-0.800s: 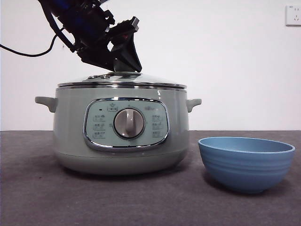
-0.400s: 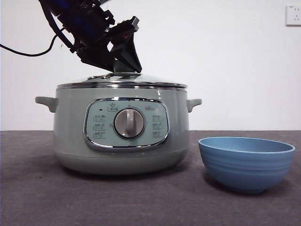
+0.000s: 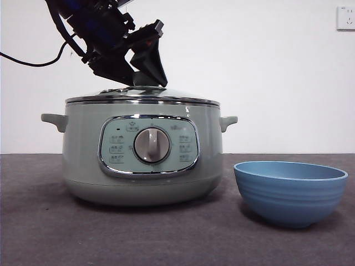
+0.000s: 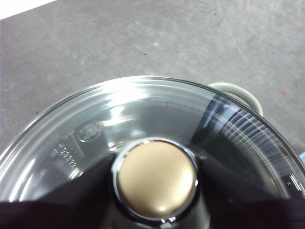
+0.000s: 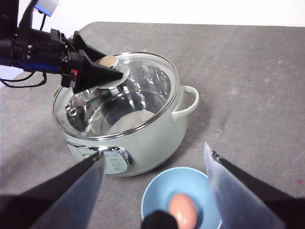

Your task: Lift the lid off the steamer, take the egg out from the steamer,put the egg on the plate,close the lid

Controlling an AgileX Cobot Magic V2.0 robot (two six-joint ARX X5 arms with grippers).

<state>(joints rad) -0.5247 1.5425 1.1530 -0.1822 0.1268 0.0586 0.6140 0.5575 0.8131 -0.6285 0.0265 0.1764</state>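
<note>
The pale green steamer (image 3: 83,155) stands left of centre with the glass lid (image 3: 144,95) resting on its rim. My left gripper (image 3: 145,80) reaches down from the upper left and is opening around the lid's round knob (image 4: 156,177); its dark jaws sit on either side of the knob. In the right wrist view, the egg (image 5: 183,208) lies inside the blue plate (image 5: 157,191), which stands beside the steamer (image 5: 152,138). My right gripper (image 5: 152,152) hangs open high above plate and steamer, holding nothing. From the front, the plate (image 3: 290,191) hides the egg.
A steamer side handle (image 3: 228,121) points toward the plate. A black cable (image 3: 33,62) trails from the left arm at the upper left. A wall socket (image 3: 345,18) sits at the top right. Grey tabletop (image 3: 177,238) lies in front.
The lid has shifted slightly to the left on the steamer with the left gripper still around its knob. Plate and steamer have not moved.
</note>
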